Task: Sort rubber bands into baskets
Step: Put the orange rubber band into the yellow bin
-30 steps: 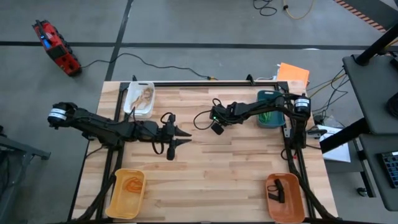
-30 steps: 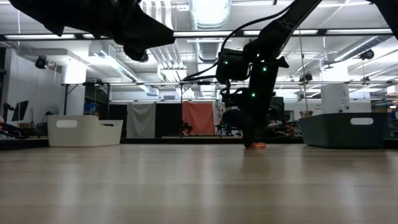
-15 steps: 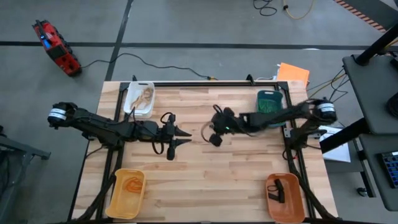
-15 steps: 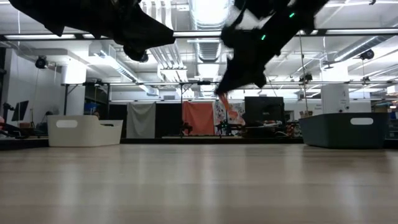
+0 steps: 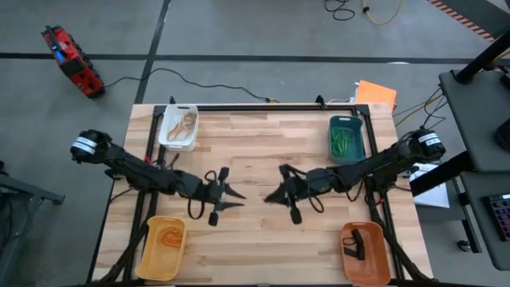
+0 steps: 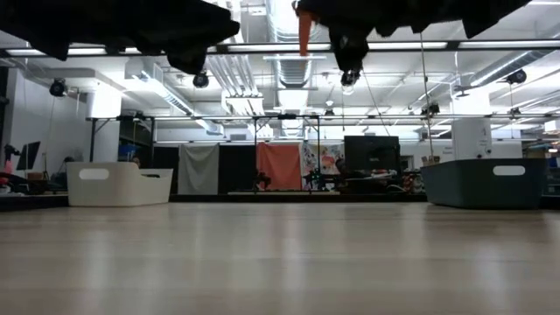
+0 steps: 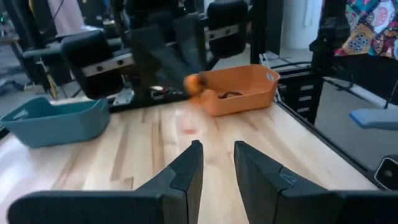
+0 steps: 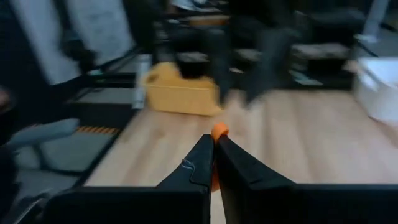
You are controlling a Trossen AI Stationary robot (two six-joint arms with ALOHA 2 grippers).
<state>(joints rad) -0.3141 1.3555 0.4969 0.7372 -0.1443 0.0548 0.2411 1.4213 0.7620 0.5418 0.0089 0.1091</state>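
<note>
An orange rubber band [image 8: 218, 132] is pinched between the closed fingers of the right claw [image 5: 272, 194]; its bright end pokes out past the fingertips in the right wrist view, and in the low view it hangs as a short orange strip [image 6: 304, 31] under the dark arm, well above the desk [image 5: 271, 239]. From above, this claw sits over the middle of the desk, pointing toward the left arm.

The left claw [image 5: 236, 194] faces it from just across the centre, near but apart. Its two fingers [image 7: 186, 171] stand slightly parted with bare wood showing between them — nothing is gripped there.

The four baskets sit at the desk's corners:
- the white basket [image 5: 178, 127] at the far left holds tan bands [image 5: 186, 122]
- the teal basket [image 5: 347, 138] at the far right holds green bands [image 5: 343, 143]
- the yellow basket [image 5: 162, 247] at the near left holds orange bands [image 5: 169, 235]
- the orange basket [image 5: 366, 253] at the near right holds black bands [image 5: 355, 245]

The wood between the baskets shows no loose bands that I can make out from above. Beyond the desk, a red tool [image 5: 72, 60] lies on the grey floor — with a black cable [image 5: 207, 84] trailing from it toward the desk's far edge.
</note>
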